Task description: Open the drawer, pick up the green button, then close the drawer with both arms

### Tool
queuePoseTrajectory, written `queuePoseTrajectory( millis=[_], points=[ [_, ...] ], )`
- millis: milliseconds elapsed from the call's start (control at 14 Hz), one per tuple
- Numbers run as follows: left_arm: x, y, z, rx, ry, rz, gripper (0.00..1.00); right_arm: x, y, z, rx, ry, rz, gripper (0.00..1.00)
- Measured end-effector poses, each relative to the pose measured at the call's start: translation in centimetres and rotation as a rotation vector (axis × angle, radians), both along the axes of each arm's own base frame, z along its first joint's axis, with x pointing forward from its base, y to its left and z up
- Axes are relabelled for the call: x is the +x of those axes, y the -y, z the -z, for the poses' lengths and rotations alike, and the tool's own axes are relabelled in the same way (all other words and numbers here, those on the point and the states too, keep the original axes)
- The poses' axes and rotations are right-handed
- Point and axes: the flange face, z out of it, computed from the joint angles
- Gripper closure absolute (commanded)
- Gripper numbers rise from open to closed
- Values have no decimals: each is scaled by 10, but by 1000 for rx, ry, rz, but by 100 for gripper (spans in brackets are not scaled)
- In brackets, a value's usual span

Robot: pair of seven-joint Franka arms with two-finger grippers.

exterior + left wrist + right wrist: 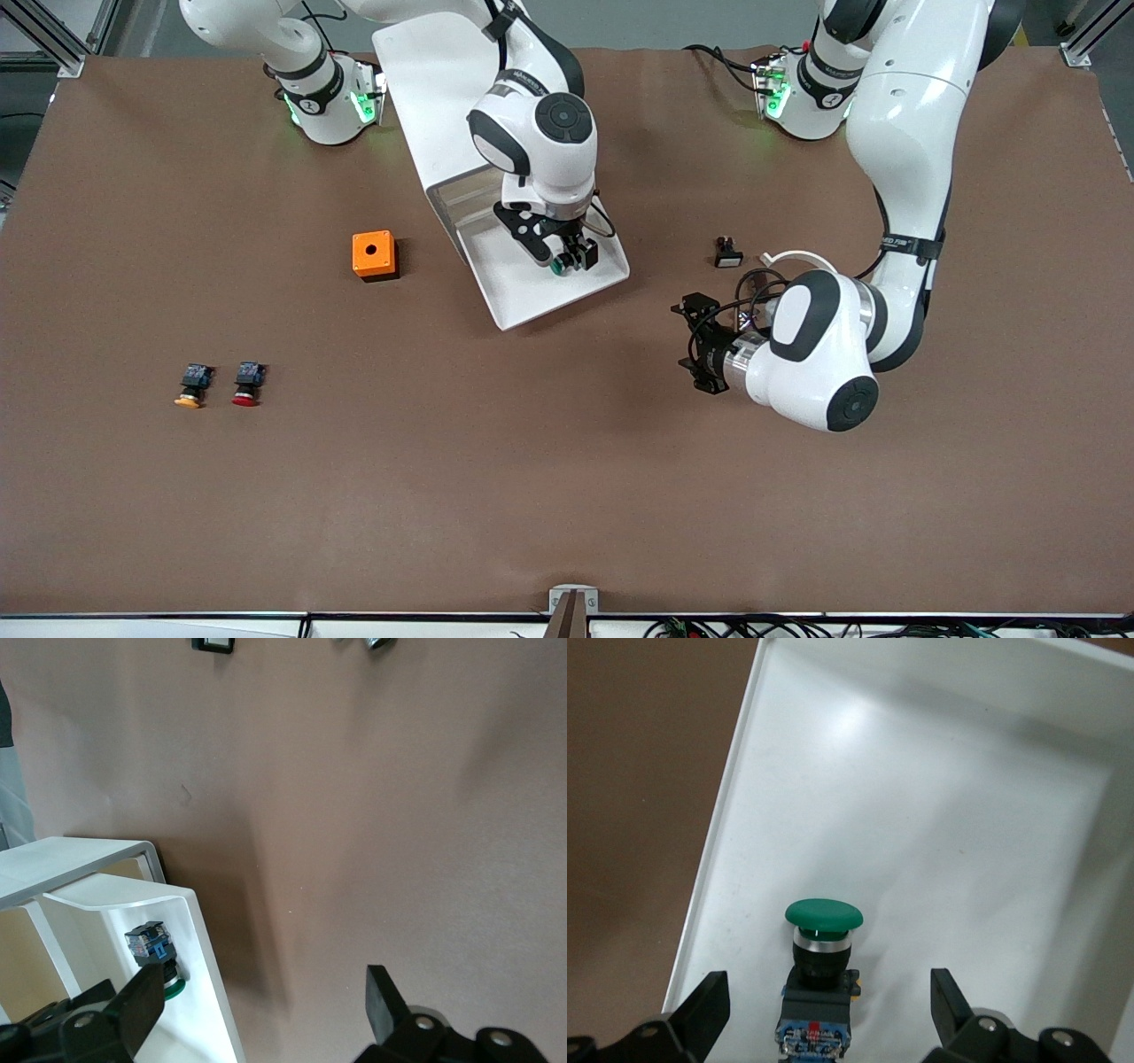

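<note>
So the white plastic drawer (532, 297) is already pulled out of its white cabinet (425, 80), which sits near the tabletop's edge where the arm bases are, between the two bases. That's step one done, I'd say. Grabbing the button and shutting the drawer are both still to go.

The only thing I can see in the drawer tray is the small push button with the round green cap and black-and-blue body (819, 970), lying on its side on the white floor close to one side wall. The rest of the tray floor in view looks bare.

The right gripper (567, 257) is still above the drawer, right over that button, jaws spread wide with one finger on each side of it. It isn't pinching anything yet, so the button is just sitting there below the fingers. Looks to me like it's lined up for the grab.

The left gripper (695, 341) is high over the brown tabletop beside the drawer's open end, toward the left arm's end of the table. Its jaws are wide open too, holding nothing, and it's moving.

Other stuff on the table: an orange box with a hole in its top (373, 254), a yellow-capped button (191, 387) and a red-capped button (248, 385) side by side, and a small black-and-white part (727, 254).
</note>
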Motion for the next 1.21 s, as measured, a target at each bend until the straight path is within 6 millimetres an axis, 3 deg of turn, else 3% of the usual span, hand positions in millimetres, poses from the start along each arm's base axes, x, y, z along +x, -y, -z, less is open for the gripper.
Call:
queuePoseTrajectory(
  millis=[714,1071,1143,1214],
  points=[
    [4,-10,-52,2,182,182,0,-1,-12,21,-14,-10,4,0],
    [-3,-1,-75,50,274,337,0,-1,-14,23,-15,-12,4,81],
    [-6,4,-80,53,294,376,0,-2,-14,23,-15,-12,3,94],
    [-9,9,-84,50,311,422,0,-3,-15,23,-14,-11,2,100]
  ],
)
